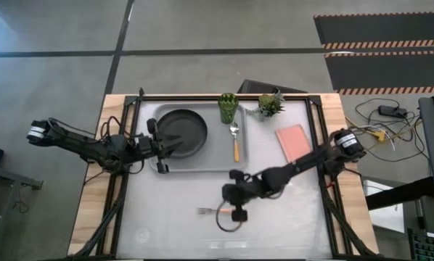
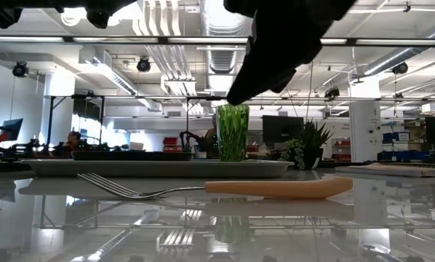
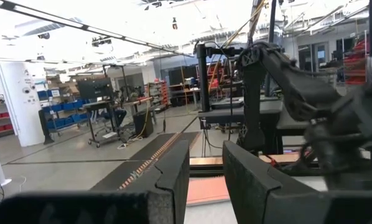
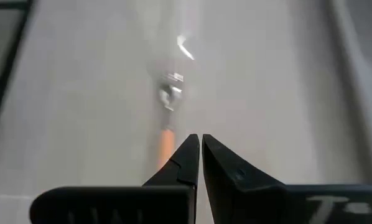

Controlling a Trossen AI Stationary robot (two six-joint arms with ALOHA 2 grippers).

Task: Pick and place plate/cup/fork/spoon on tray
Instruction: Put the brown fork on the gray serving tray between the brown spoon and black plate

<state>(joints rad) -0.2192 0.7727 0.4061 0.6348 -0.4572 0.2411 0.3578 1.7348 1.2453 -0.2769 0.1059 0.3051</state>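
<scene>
Glossy table (image 2: pixel 392 218); fork (image 2: pixel 225 189) metal tines, matt handle.

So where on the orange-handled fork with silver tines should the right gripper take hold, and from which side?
Probably the orange handle of the fork, gripped across its narrow width from straight above. The fork lies flat on the table, outside the grey rectangular tray, so no side approach gets under it. The right gripper is right over the handle, its fingers fully closed.

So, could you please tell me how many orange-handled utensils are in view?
2: the orange-handled spoon lies inside the grey plastic tray, right of the black plate; the orange-handled fork lies on the table, outside it.
</scene>
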